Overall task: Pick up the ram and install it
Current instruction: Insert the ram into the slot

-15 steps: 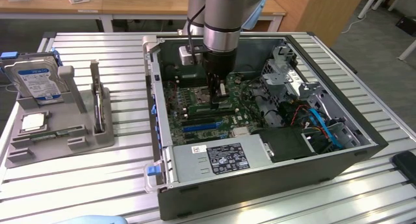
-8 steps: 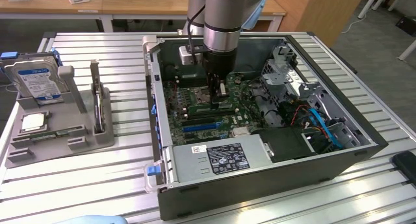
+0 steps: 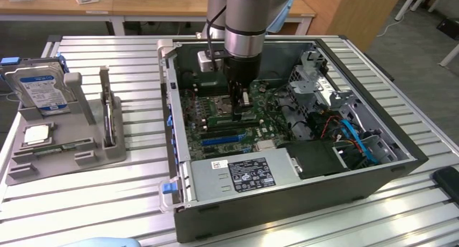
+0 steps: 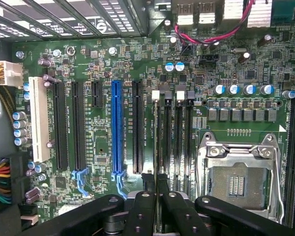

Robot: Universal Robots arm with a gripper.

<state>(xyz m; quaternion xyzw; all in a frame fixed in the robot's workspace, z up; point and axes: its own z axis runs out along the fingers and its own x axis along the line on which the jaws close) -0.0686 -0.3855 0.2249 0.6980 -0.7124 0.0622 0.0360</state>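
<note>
My gripper reaches down into the open computer case, over the motherboard. In the wrist view its black fingers are shut on the ram, seen edge-on as a thin pale strip between the tips. The strip lines up with the nearest of the long black memory slots, beside the open silver processor socket. Whether the ram touches the slot I cannot tell.
At the exterior view's left, a grey fixture holds a blue-labelled hard drive and a silver processor chip. Inside the case are a power supply, a drive cage and blue and red cables.
</note>
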